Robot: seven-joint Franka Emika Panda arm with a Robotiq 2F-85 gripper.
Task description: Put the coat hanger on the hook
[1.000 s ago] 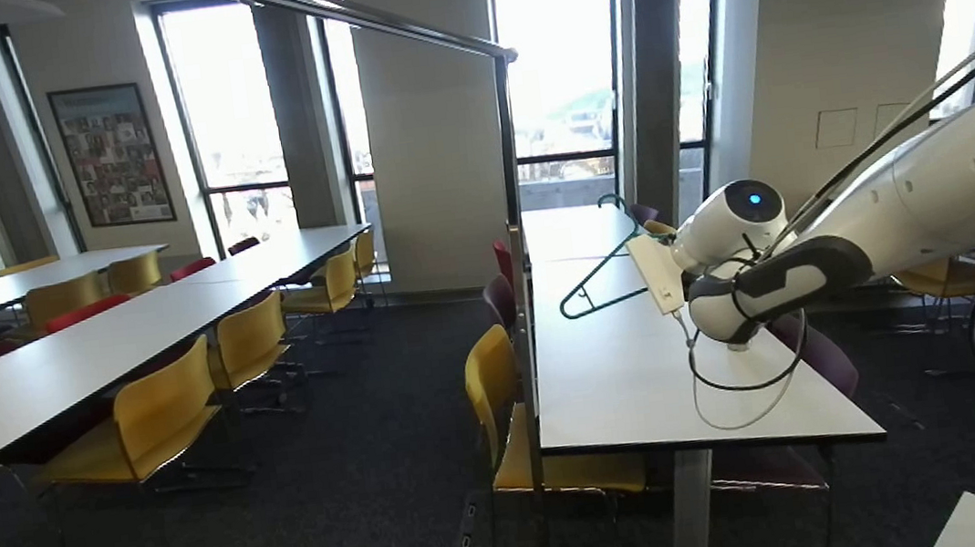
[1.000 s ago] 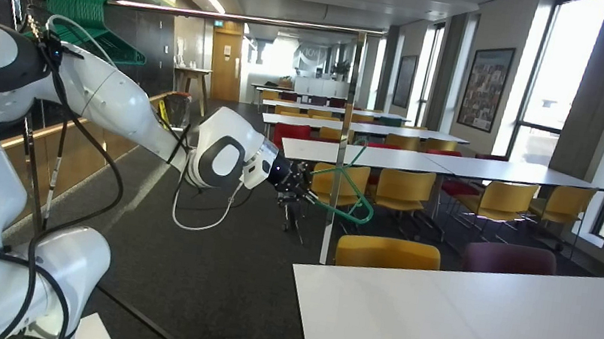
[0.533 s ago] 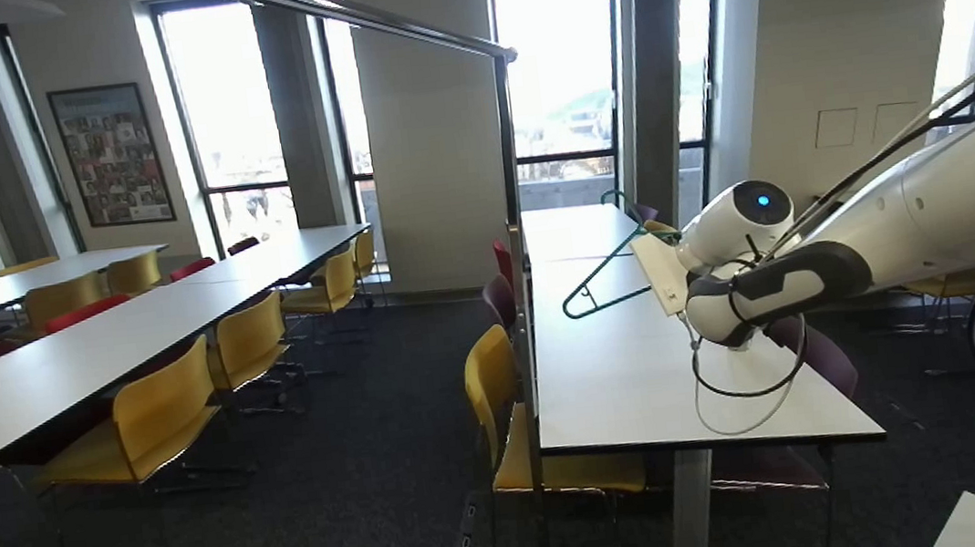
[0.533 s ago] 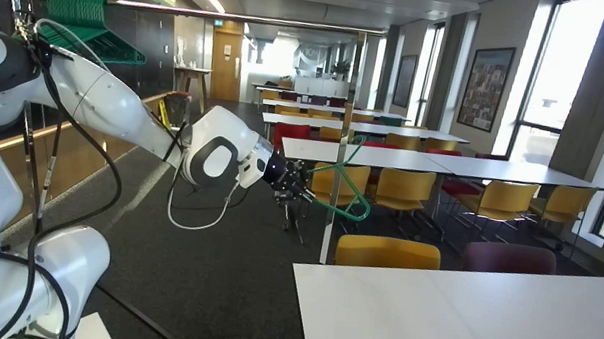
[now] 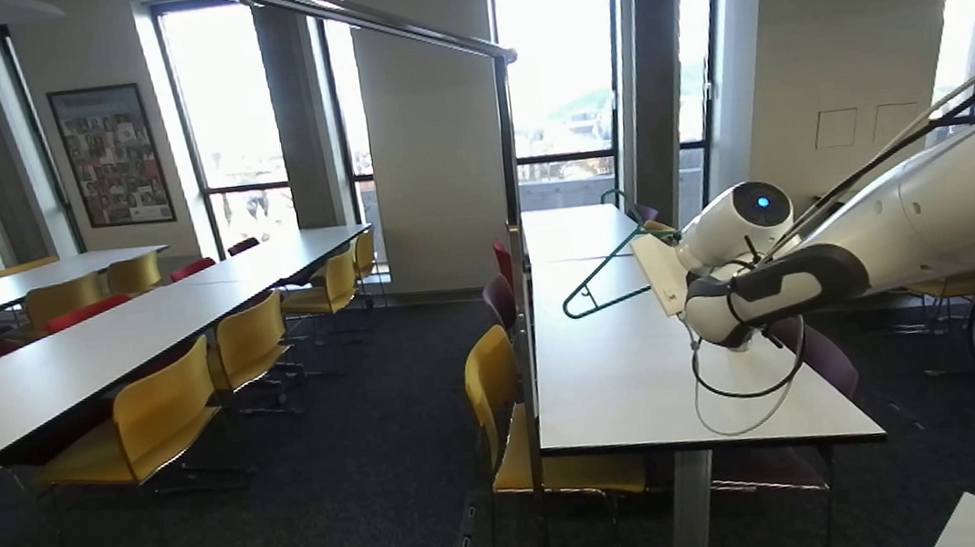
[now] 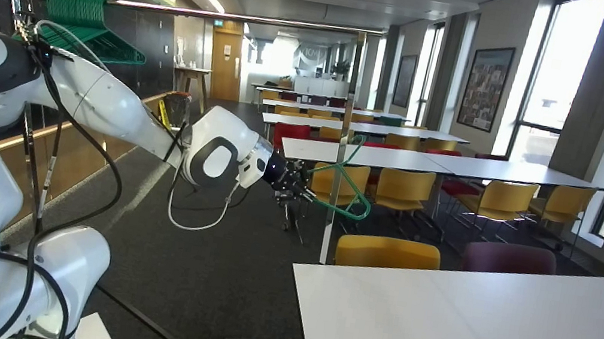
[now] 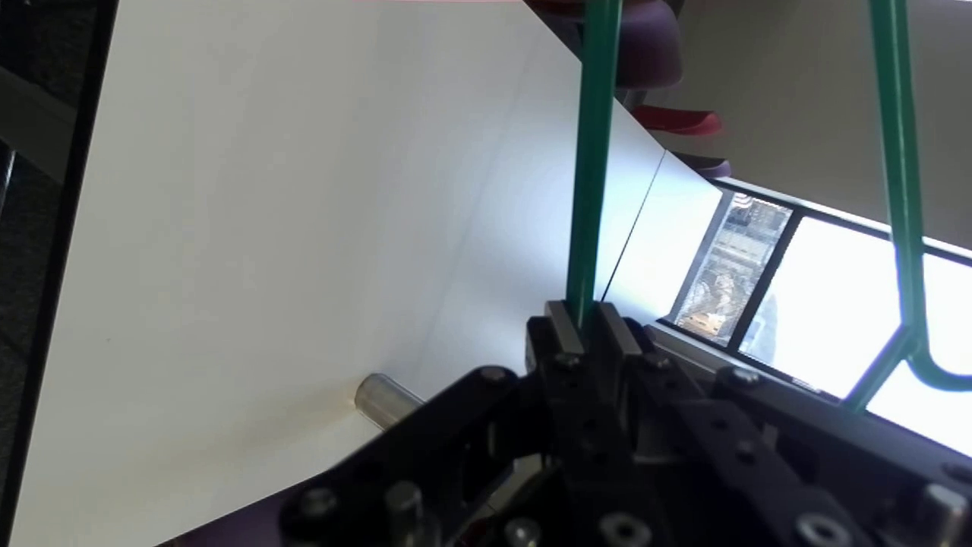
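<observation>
"Green hanger (image 7: pixel 592 167), so where is it?"

"In mid-air, held by the tool (image 7: pixel 589 328). The fingers (image 7: pixel 563 327) are pressed close, only the thickness of one straight bar between them; that looks like the hanger's bottom bar."

"And the step?"

"Carrying, I'd say. The grasp looks done, the hanging isn't. In both exterior views the hanger sits lower than the metal rail (image 6: pixel 277 22), which I take for the task's goal. In an exterior view a gap shows between hanger and upright (image 5: pixel 508 143)."

"What comes next, then?"

"Up first. The curved top (image 7: pixel 930 372) has to rise above the rail. The hanger leans, so I'd have the wrist level it and turn the curve's mouth across the rail. Other hangers (image 6: pixel 95 40) hang towards the far end from the upright, so aim for bare rail."

"And letting go?"

"Only once the rail bears the weight. Lower gently, see the curve seat, then part the fingers and back off. Mind the upright; a corner could catch it."
</observation>
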